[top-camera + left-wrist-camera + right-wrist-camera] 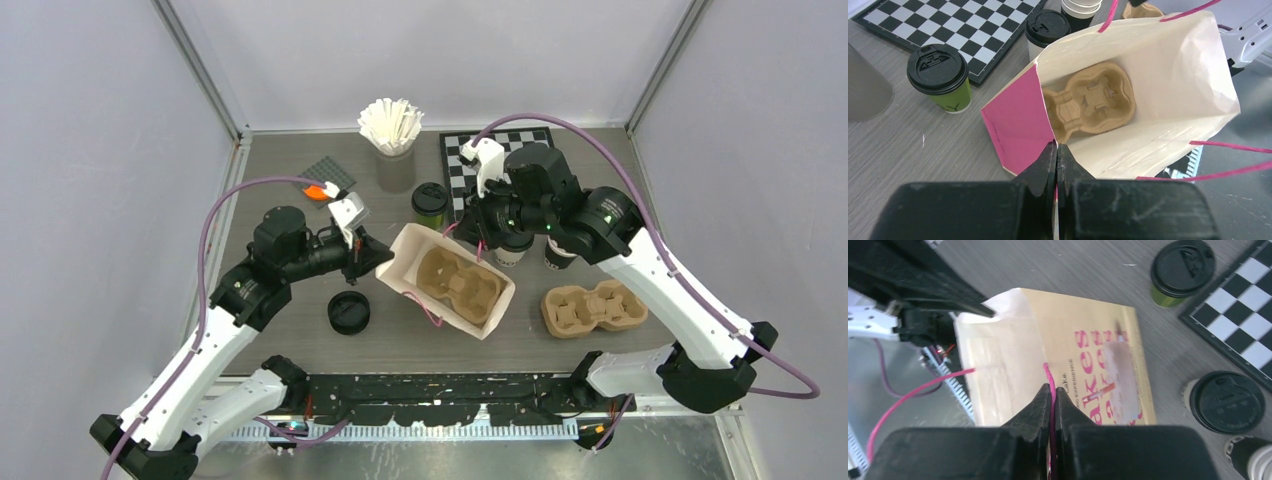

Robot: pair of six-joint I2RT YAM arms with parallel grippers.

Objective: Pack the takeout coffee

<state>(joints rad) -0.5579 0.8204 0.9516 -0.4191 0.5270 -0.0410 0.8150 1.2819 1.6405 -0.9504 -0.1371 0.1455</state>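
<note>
Cream paper bag (405, 262) was held open and upright mid-table, with a brown pulp carrier (458, 283) inside it. The left gripper (1056, 149) was pinched together on the bag's rim, next to the pink side panel (1015, 132). The right gripper (1052, 390) was closed on a pink handle (1048, 372), whose cord ran down between the fingers. From above, the right wrist covered that grip, so only its own camera showed it.

The green takeout cup (430, 203), black-lidded and upright, stood on the table outside the bag, just beside the chessboard (455, 150). A pale lidded cup (1228, 400) stood near the bag's far side and was half hidden under the right arm in the overhead view. A third cup (1248, 457) was cut off at the frame edge in both wrist views, so whether it had a lid could not be told.

Only the overhead view showed a black round lid (348, 312) near the left arm, and whether a cup sat under it could not be made out. That view alone also showed the whole of a second carrier (593, 308), on the table to the right of the bag.
</note>
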